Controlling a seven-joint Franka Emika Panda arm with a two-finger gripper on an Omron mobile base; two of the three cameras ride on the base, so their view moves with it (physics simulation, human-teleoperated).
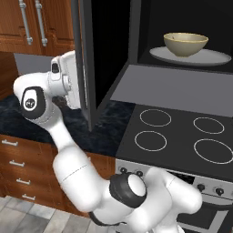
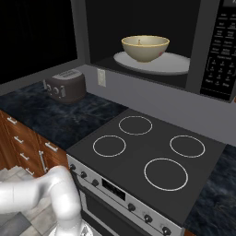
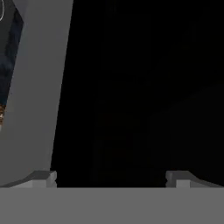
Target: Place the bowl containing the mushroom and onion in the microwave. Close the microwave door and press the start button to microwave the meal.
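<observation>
The bowl (image 2: 145, 48) already sits inside the microwave (image 2: 152, 41), centred on the white turntable plate (image 2: 175, 64) above the stove (image 2: 152, 156) — so the placing looks done, and what remains, I'd judge, is shutting up and starting. A speck of tan food shows just over the bowl's rim in the right base view; the rest of the meal is hidden by the wall of the bowl.

The microwave door (image 1: 86, 59) stands swung wide open, edge-on over the dark stone desk (image 1: 27, 120). The arm has its hand tucked just behind the door's outer face, which makes sense if it means to push the panel closed from that side. The gripper (image 3: 111, 177) faces the door's black window close up, jaws spread wide and holding nothing.

The keypad strip (image 2: 221, 50) carries small white lettering, too fine to read. A dark toaster (image 2: 65, 85) sits on the desk by a wall socket (image 2: 101, 77) — no brand legible.
</observation>
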